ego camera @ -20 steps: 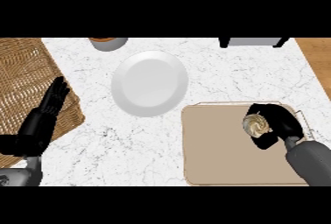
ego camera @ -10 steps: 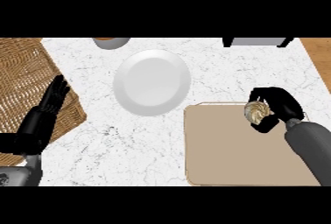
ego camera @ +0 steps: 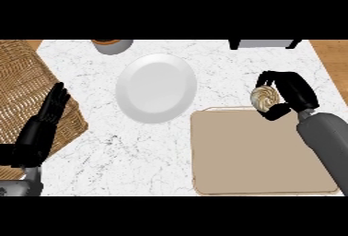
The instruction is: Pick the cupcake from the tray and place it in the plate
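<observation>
My right hand (ego camera: 293,94) is curled round the cupcake (ego camera: 265,97), a small cake with pale swirled frosting, and holds it just beyond the far edge of the beige tray (ego camera: 258,156). The white plate (ego camera: 156,87) lies on the marble counter to the left of that hand, with a gap between them. At the left edge my left hand (ego camera: 42,126) rests open, fingers straight, over the corner of a wicker mat.
A wicker mat (ego camera: 27,92) covers the counter's left side. A grey bowl (ego camera: 112,45) stands at the back left, and a dark-framed object (ego camera: 265,44) at the back right. The counter's right edge runs close to my right forearm.
My right hand has carried the cupcake away from the tray's far right corner, further back and slightly left. The left hand has stayed put.
</observation>
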You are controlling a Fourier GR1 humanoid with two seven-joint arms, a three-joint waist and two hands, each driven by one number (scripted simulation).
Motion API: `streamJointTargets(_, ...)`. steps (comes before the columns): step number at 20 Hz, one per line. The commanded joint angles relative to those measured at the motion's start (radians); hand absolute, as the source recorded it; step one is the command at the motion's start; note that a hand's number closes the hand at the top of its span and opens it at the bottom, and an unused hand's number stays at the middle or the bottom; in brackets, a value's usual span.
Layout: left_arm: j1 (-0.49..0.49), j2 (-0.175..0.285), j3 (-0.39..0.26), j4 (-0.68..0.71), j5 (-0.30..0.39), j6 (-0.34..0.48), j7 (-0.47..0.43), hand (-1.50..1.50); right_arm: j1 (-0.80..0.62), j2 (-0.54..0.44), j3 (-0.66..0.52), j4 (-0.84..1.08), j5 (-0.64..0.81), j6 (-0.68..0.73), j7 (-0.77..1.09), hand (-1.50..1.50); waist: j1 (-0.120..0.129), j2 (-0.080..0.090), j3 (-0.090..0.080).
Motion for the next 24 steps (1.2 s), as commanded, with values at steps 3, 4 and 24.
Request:
streamJointTargets(3,0.051,-0.033,-0.013,0.118,0.005,-0.016,0.025,0.0,-0.017,-0.032,-0.06,-0.163,-0.03,-0.027,-0.016,1.5,-0.031,0.013,-0.026)
streamJointTargets(4,0.058,-0.044,-0.022,0.096,0.005,-0.009,0.043,0.0,-0.021,0.011,-0.056,-0.197,-0.026,-0.061,0.011,1.5,-0.027,0.011,-0.026)
streamJointTargets(24,0.013,-0.06,-0.015,0.106,-0.034,-0.041,0.041,0.0,-0.267,0.272,0.026,-0.198,0.053,0.022,0.264,1.5,0.024,0.027,-0.026)
